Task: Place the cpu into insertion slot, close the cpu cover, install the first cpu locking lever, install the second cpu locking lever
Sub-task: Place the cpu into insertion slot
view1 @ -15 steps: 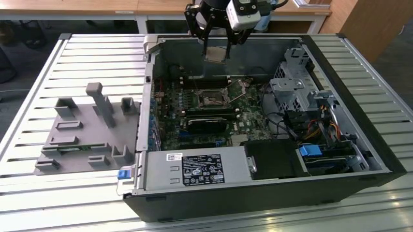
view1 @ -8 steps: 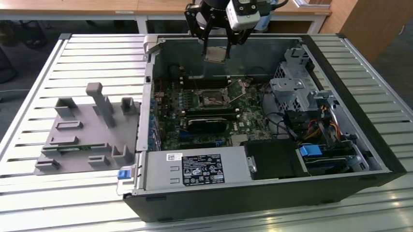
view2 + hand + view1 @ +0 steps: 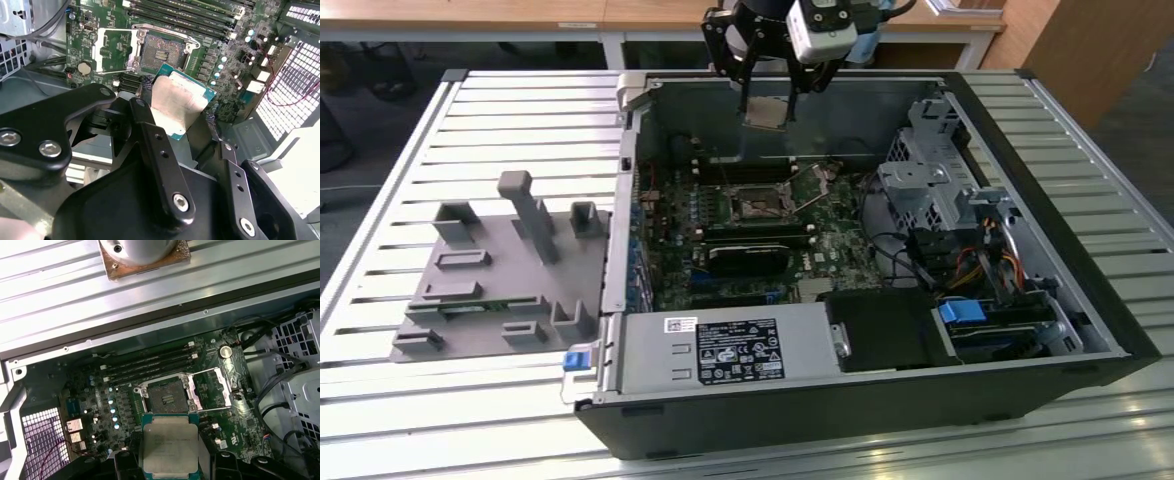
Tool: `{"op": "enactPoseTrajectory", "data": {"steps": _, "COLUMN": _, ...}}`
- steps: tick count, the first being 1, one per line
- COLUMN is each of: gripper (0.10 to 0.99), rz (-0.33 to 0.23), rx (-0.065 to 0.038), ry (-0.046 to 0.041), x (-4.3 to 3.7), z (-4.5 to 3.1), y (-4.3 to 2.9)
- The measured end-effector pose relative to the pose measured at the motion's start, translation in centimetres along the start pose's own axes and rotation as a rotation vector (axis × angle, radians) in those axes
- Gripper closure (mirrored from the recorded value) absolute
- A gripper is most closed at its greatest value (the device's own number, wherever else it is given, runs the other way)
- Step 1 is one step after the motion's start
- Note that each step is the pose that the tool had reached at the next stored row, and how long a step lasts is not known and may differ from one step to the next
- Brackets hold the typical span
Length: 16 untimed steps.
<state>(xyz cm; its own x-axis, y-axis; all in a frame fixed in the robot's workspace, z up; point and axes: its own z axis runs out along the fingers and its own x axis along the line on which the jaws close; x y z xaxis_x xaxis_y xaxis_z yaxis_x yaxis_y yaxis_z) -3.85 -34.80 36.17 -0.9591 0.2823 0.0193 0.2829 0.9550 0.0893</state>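
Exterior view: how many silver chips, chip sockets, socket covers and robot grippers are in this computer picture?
chip, held in the gripper: 1
socket, bare: 1
socket cover, flipped open: 1
gripper: 1
Total: 4

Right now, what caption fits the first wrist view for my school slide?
The gripper holds the cpu in the air near the bare insertion slot, its cpu cover swung open.
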Motion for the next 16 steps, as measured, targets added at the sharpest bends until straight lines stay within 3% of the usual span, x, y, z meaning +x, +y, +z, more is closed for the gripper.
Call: {"op": "enactPoseTrajectory", "data": {"steps": 16, "gripper": 0.557, "rz": 0.031, "rx": -0.001, "ry": -0.0028, "x": 0.00, "z": 0.00, "y": 0.00}}
